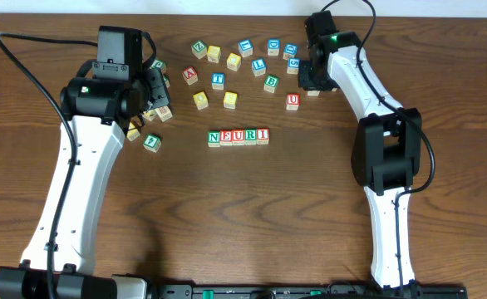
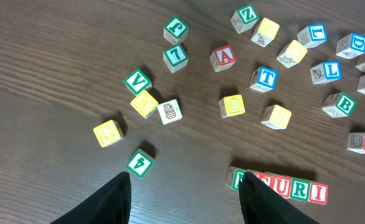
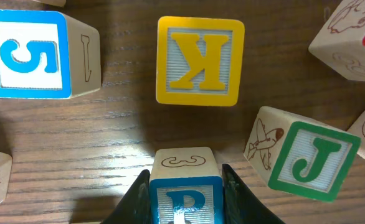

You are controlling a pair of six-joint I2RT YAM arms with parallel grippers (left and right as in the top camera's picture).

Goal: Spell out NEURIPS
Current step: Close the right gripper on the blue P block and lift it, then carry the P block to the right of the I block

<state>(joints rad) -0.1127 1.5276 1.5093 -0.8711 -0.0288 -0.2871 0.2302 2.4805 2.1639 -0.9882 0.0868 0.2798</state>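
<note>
Five cubes stand in a row reading N, E, U, R, I (image 1: 238, 136) at the table's middle; the same row (image 2: 282, 186) shows partly behind my right finger in the left wrist view. My right gripper (image 3: 186, 174) is at the back right (image 1: 310, 80), and its jaws press both sides of the blue P cube (image 3: 185, 199), which rests on the wood. That cube is hidden under the gripper in the overhead view. My left gripper (image 2: 185, 186) hangs open over scattered cubes at the left (image 1: 154, 98), holding nothing.
A yellow K cube (image 3: 199, 60), a blue 5 cube (image 3: 30, 55) and a green J cube (image 3: 313, 160) lie close around the P cube. Several loose letter cubes (image 1: 245, 47) are scattered behind the row, a red U cube (image 1: 292, 100) among them. More cubes (image 2: 144, 102) lie under the left arm.
</note>
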